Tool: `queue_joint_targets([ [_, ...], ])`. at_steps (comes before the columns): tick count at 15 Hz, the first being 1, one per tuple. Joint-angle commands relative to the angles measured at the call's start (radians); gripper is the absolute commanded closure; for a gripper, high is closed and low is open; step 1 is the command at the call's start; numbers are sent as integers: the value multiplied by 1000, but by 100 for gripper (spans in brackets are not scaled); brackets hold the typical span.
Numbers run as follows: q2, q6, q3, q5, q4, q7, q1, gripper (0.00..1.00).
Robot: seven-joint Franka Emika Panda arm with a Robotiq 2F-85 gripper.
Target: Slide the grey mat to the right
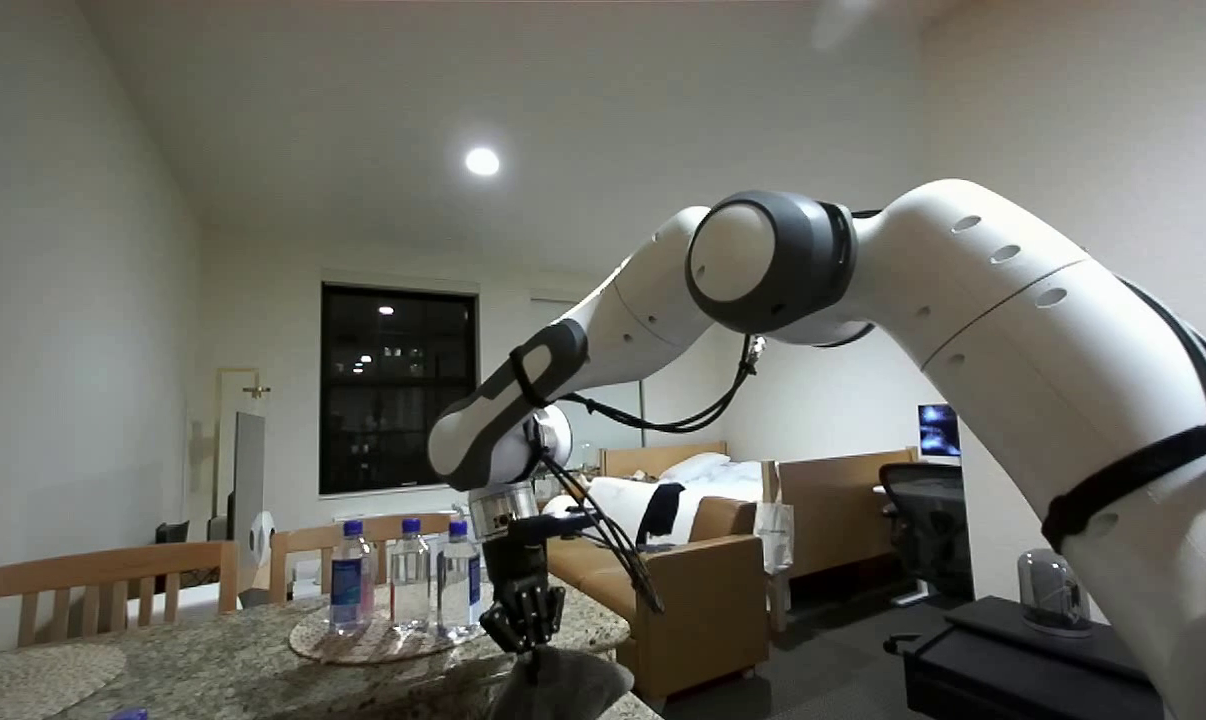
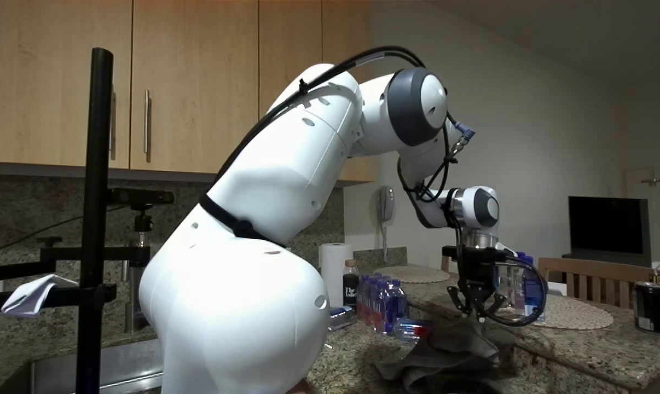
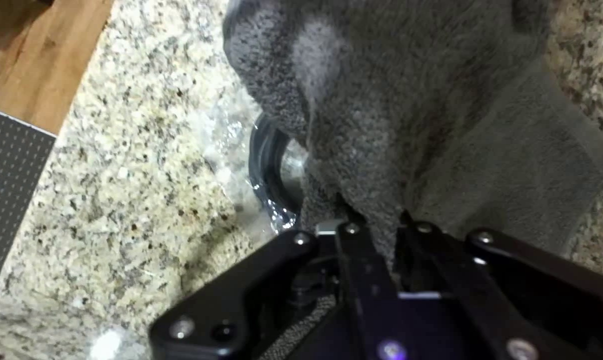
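Note:
The grey mat looks like a fuzzy, crumpled cloth. It lies bunched on the granite counter in an exterior view (image 2: 445, 350), and its raised part shows in an exterior view (image 1: 573, 690). In the wrist view, the grey mat (image 3: 406, 100) fills the upper middle and right. My gripper (image 3: 379, 230) is closed on a fold of it; the fold runs up between the two fingers. The gripper points down over the cloth in both exterior views (image 1: 528, 635) (image 2: 479, 314). The fingertips themselves are partly hidden by the fabric.
A dark, shiny, curved object (image 3: 267, 170) sits partly under the cloth's left side. A bottle (image 2: 412, 329) lies beside the cloth, near several standing bottles (image 2: 382, 301). More bottles (image 1: 351, 585) stand on a round woven placemat (image 1: 363, 652) on the raised counter. The counter edge (image 3: 56, 135) is at left.

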Motion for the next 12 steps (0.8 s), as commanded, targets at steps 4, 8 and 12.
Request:
queue_joint_targets([
  [4,-37,-105,-15,-33,-40,-174,-60,90],
  [8,-44,-137,-20,-43,-22,-271,-94,90],
  [12,-22,-170,-32,-88,-13,-314,-108,90],
])
